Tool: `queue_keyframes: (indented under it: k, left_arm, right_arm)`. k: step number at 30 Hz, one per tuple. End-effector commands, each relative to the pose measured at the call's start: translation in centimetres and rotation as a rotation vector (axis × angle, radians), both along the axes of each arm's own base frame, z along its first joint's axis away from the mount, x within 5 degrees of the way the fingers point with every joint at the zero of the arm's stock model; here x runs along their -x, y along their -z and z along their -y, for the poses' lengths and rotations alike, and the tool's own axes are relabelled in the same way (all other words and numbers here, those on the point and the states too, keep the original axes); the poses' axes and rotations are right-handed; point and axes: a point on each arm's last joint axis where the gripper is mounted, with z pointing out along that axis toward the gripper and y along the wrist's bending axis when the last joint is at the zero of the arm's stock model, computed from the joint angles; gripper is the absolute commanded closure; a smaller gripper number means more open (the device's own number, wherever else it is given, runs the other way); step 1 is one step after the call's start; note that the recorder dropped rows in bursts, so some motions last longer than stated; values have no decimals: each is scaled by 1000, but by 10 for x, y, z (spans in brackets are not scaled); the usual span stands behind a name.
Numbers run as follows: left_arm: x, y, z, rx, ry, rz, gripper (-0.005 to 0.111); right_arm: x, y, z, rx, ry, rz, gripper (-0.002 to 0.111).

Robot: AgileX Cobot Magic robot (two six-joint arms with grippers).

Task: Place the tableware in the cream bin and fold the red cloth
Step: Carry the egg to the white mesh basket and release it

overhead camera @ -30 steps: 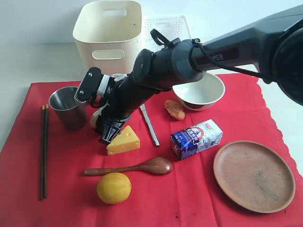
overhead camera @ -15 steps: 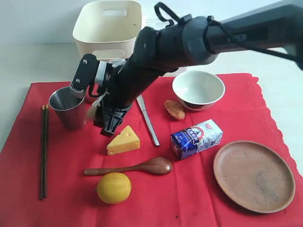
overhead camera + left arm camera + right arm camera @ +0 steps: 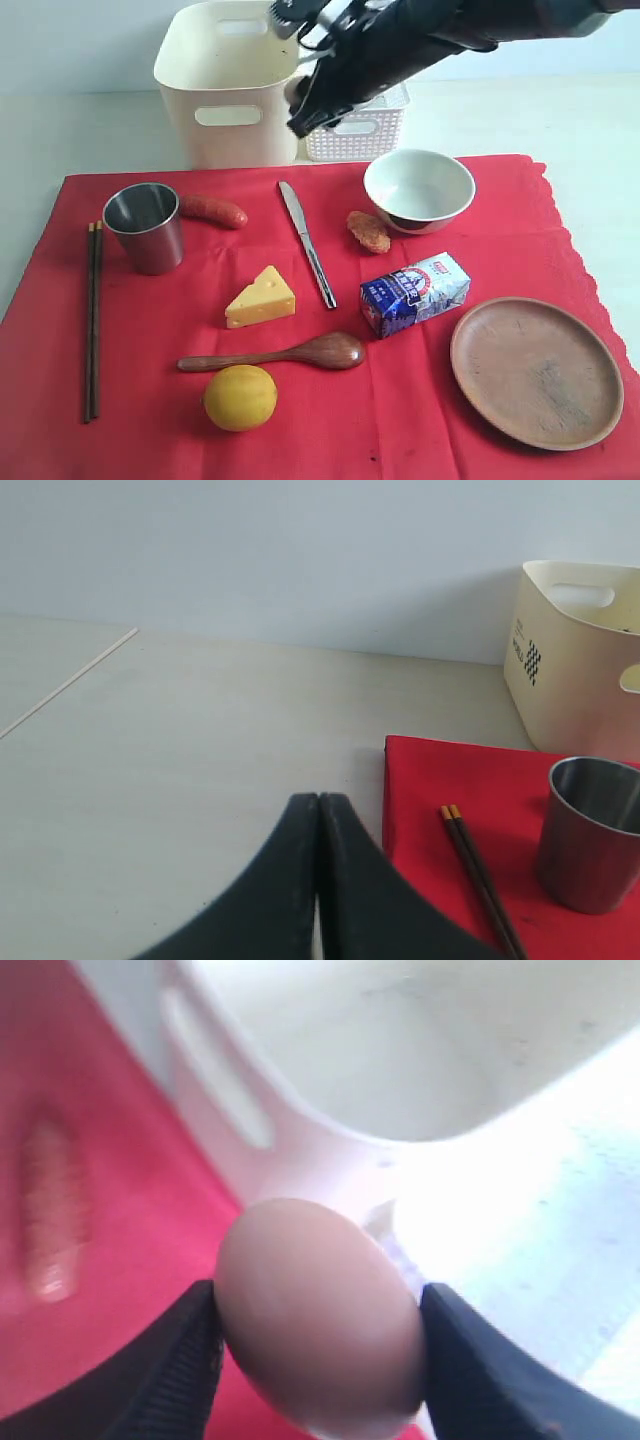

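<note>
My right gripper (image 3: 318, 1312) is shut on a brown egg (image 3: 320, 1300) and hangs in the air over the gap between the cream bin (image 3: 228, 85) and the white lattice basket (image 3: 360, 128). In the exterior view that gripper (image 3: 300, 118) is at the bin's right wall. On the red cloth (image 3: 150, 400) lie the steel cup (image 3: 147, 226), chopsticks (image 3: 92, 320), knife (image 3: 307, 243), wooden spoon (image 3: 280, 353), bowl (image 3: 419, 190) and wooden plate (image 3: 536, 370). My left gripper (image 3: 318, 802) is shut and empty, over bare table beside the cloth's edge (image 3: 430, 780), near the chopsticks (image 3: 480, 875) and cup (image 3: 592, 835).
Food lies among the tableware: a sausage (image 3: 213, 211) beside the cup, a cheese wedge (image 3: 261, 298), a lemon (image 3: 240, 397), a blue milk carton (image 3: 414, 292) and a fried piece (image 3: 369, 231) by the bowl. The left arm is outside the exterior view.
My right arm has risen from the cloth beside the cup and swung back and up to the bin and basket, carrying the egg. The sausage it hid now shows.
</note>
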Motion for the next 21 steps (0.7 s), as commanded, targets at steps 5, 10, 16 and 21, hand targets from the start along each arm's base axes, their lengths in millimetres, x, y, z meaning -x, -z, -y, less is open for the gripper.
queue_keyframes:
  k: [5, 10, 16, 21]
  left_arm:
    - [0, 0, 1, 7, 8, 5, 106]
    - [0, 0, 1, 7, 8, 5, 106]
    - [0, 0, 1, 7, 8, 5, 106]
    - [0, 0, 1, 7, 8, 5, 106]
  right_arm:
    - [-47, 8, 32, -136, 282, 133, 108]
    - [-61, 40, 32, -137, 342, 199, 108]
    - [-70, 73, 33, -124, 387, 254, 108]
    - [-71, 79, 33, -140, 418, 253, 108]
